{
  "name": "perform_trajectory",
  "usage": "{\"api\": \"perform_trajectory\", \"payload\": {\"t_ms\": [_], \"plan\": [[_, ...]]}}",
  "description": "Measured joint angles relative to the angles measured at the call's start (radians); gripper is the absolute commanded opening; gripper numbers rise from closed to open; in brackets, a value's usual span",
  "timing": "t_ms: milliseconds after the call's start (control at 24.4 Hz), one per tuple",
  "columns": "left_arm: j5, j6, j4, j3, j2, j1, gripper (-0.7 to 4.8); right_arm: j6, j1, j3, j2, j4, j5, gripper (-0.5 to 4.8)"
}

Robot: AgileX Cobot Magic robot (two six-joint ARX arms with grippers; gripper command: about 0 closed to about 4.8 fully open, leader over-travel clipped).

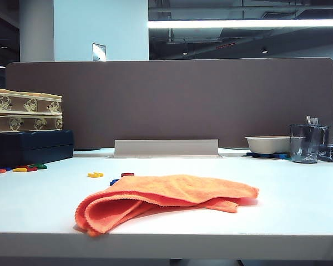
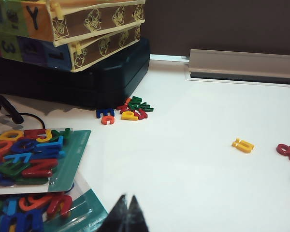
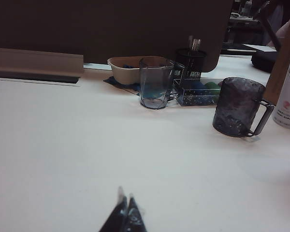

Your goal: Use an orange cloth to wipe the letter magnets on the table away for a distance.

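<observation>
Orange cloth (image 1: 161, 199) lies folded centre frame, magnets (image 1: 110, 177) just behind, ready for sweeping; left gripper (image 2: 127, 215) and right gripper (image 3: 124, 215) both pinched closed, empty.

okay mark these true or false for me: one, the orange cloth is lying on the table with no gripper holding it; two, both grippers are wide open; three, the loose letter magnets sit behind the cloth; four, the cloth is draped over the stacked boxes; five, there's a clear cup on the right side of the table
1. True. The orange cloth lies folded on the table, untouched.
2. False. The left gripper and right gripper both have their fingertips together, over bare table.
3. True. The letter magnets lie behind the cloth.
4. False. The stacked boxes carry no cloth.
5. True. A clear cup stands far right.
</observation>
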Motion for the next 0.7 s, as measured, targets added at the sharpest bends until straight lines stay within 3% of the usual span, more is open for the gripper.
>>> {"api": "perform_trajectory", "payload": {"t_ms": [369, 534, 698], "plan": [[0.000, -0.010, 0.000, 0.000, 0.000, 0.000, -0.05, 0.000, 0.000, 0.000, 0.000, 0.000, 0.000, -0.05], [0.129, -0.014, 0.030, 0.001, 0.000, 0.000, -0.01, 0.000, 0.001, 0.000, 0.000, 0.000, 0.000, -0.05], [0.156, -0.015, 0.071, 0.033, 0.000, 0.000, 0.35, 0.000, 0.001, 0.000, 0.000, 0.000, 0.000, -0.05]]}}
